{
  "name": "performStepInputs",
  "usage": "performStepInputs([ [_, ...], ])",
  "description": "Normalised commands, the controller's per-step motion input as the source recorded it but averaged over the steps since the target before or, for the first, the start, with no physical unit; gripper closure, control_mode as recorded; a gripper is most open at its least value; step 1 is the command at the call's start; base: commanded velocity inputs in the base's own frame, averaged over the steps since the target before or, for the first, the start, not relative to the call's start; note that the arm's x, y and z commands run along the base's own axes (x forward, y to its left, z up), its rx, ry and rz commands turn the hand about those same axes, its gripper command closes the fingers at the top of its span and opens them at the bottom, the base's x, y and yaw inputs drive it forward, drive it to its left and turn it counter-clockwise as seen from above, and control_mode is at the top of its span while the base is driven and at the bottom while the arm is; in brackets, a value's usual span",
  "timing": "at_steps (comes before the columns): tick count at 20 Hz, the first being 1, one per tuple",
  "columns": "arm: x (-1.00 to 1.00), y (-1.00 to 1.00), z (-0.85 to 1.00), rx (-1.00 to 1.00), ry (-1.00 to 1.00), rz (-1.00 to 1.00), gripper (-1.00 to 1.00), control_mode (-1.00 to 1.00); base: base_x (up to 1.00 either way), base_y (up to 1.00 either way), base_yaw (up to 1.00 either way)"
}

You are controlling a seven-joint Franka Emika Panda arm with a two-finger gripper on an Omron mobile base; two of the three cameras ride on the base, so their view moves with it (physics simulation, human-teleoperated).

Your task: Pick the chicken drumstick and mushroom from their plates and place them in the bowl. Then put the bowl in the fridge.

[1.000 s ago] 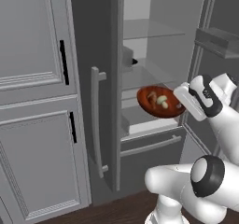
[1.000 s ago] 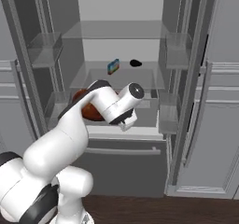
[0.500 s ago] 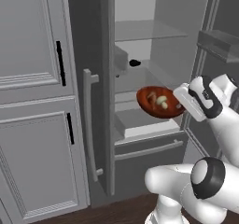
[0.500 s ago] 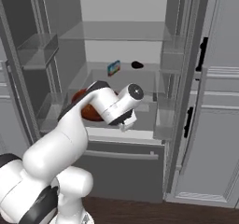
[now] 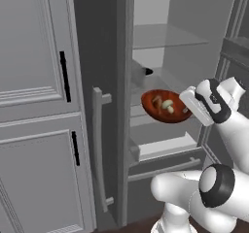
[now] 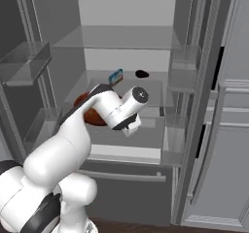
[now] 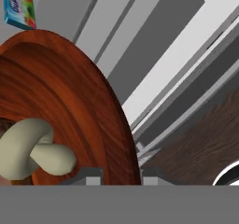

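The reddish-brown bowl [image 5: 165, 111] hangs tilted in front of the open grey fridge [image 5: 165, 38], at the height of its lower shelf. My gripper [image 5: 190, 109] is shut on the bowl's right rim. Inside the bowl lie the beige mushroom [image 5: 167, 106] and the reddish-brown chicken drumstick [image 5: 157, 102]. In the hand view the bowl [image 7: 70, 97] spreads over the left half, the mushroom [image 7: 32, 148] rests low in it, and my gripper [image 7: 120, 177] clamps the rim. From the right, my arm hides most of the bowl [image 6: 81, 101]. The plates are out of view.
The fridge's left door stands open with its long handle [image 5: 99, 144] near my left. A blue-white carton [image 6: 115, 76] and a small dark object [image 6: 141, 74] sit at the back of the shelf. The right door's bins [image 6: 181, 76] are close by, and a drawer [image 6: 126, 178] lies below.
Both base pictures have shifted and the fridge looks nearer, so the base has moved. The bowl stays in my gripper at about the same place relative to the arm.
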Motion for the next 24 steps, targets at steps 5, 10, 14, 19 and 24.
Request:
performStepInputs([
  [5,0.0,0.0,0.0,0.0,0.0,0.0,1.0,1.0,0.43,-0.21,0.04],
  [10,0.0,0.0,0.0,0.0,0.0,0.0,1.0,1.0,0.26,-0.34,0.09],
  [14,0.0,0.0,0.0,0.0,0.0,0.0,1.0,1.0,0.41,-0.11,0.04],
  [19,0.0,0.0,0.0,0.0,0.0,0.0,1.0,1.0,0.55,-0.05,0.0],
  [24,0.0,0.0,0.0,0.0,0.0,0.0,1.0,1.0,0.43,-0.02,0.0],
])
